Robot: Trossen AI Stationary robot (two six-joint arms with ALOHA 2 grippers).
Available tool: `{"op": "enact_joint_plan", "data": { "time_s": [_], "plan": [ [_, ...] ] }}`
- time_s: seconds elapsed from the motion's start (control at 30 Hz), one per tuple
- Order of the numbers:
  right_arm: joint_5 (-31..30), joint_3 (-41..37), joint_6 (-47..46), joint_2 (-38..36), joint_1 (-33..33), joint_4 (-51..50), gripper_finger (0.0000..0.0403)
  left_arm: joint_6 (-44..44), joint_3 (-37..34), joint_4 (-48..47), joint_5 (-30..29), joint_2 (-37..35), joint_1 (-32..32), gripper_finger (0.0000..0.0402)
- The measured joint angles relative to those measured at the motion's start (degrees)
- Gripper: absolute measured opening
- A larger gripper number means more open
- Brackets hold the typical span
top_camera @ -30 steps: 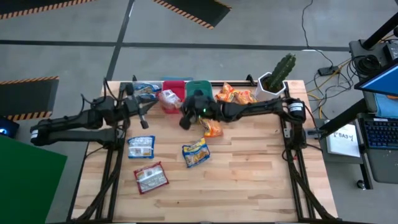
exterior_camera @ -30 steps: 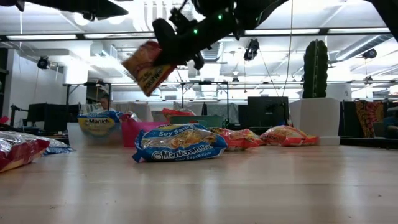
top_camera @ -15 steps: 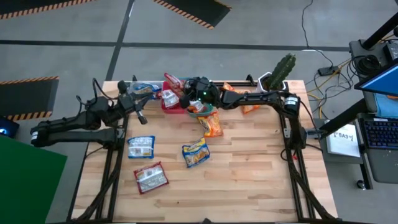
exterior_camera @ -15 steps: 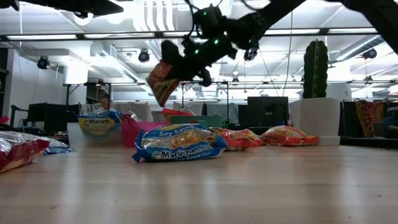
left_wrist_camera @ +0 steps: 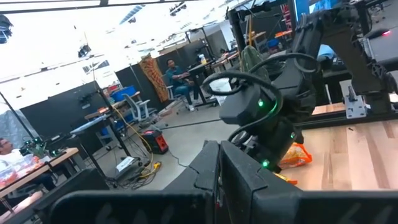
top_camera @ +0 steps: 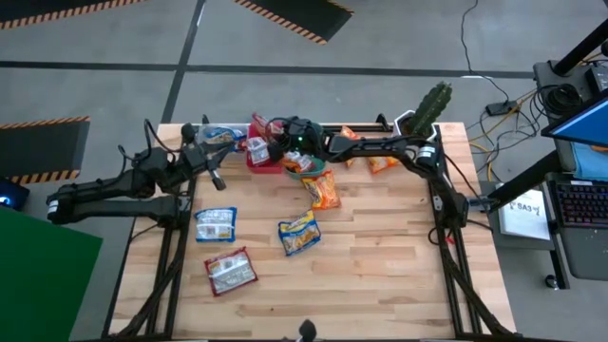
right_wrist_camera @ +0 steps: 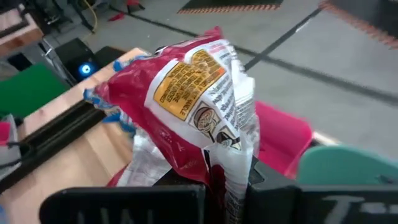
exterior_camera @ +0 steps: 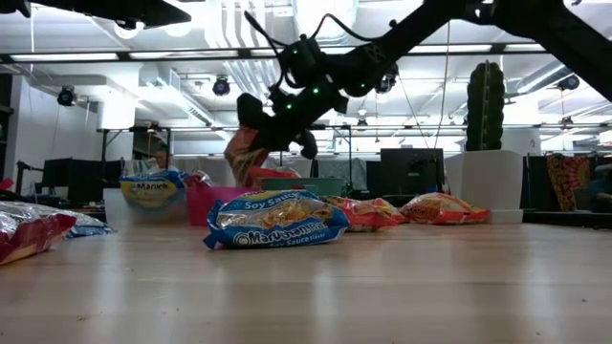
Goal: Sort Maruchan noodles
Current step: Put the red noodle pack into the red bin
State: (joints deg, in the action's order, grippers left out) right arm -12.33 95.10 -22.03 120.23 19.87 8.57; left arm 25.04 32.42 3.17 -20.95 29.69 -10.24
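My right gripper (top_camera: 281,131) is at the table's far edge, shut on a red noodle packet (right_wrist_camera: 193,106) above the red bin (top_camera: 269,163). In the low view the packet (exterior_camera: 243,153) hangs under the gripper (exterior_camera: 260,122). My left gripper (top_camera: 217,175) is shut and holds nothing, near the clear bin (top_camera: 220,139), which holds a blue packet. Lying flat on the table are a blue packet (top_camera: 216,224), a blue-and-yellow one (top_camera: 299,233), a red one (top_camera: 231,272) and an orange one (top_camera: 324,190). More orange packets (top_camera: 369,152) lie by the far edge. My right gripper pinches the red packet by one crinkled end (right_wrist_camera: 219,167) between its two fingers. It reaches in from the table's right, slanting down. The packet is lifted clear and hangs tilted below the fingers, over the red bin.
The teal bin (top_camera: 309,169) stands right of the red bin and has a packet in it. A potted cactus (top_camera: 425,116) stands at the far right corner. The near half of the table (top_camera: 380,275) has bare wood.
My right gripper has carried the packet a little farther toward the far edge and lower, ending over the red bin. It has stayed shut on the packet, which now hangs steeper under it.
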Motion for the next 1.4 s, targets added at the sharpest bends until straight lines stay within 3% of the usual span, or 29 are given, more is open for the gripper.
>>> {"op": "enact_joint_plan", "data": {
  "time_s": [0.23,0.57,0.73,0.97,1.2,1.4],
  "plan": [
    [0.3,1.4,-0.7,2.1,0.5,-2.1,0.0021,0.2,0.0,0.0,0.0,0.0,0.0,0.0],
    [0.3,1.4,-0.2,2.3,0.7,-1.5,0.0118,0.2,0.0,0.0,0.0,0.0,0.0,0.0],
    [0.3,1.3,1.8,2.3,0.7,-0.8,0.0145,0.2,0.0,0.1,0.1,0.0,0.0,0.0],
    [4.6,1.3,3.7,2.3,0.6,2.4,0.0129,0.4,0.0,0.3,0.1,0.0,0.0,0.0],
    [-1.5,1.3,2.6,4.7,0.7,3.5,0.0114,0.6,0.0,0.5,0.1,0.0,0.0,0.0],
    [-3.3,1.3,4.8,5.9,1.8,8.5,0.0113,0.6,0.0,0.5,0.1,0.1,0.0,0.0]
  ]
}}
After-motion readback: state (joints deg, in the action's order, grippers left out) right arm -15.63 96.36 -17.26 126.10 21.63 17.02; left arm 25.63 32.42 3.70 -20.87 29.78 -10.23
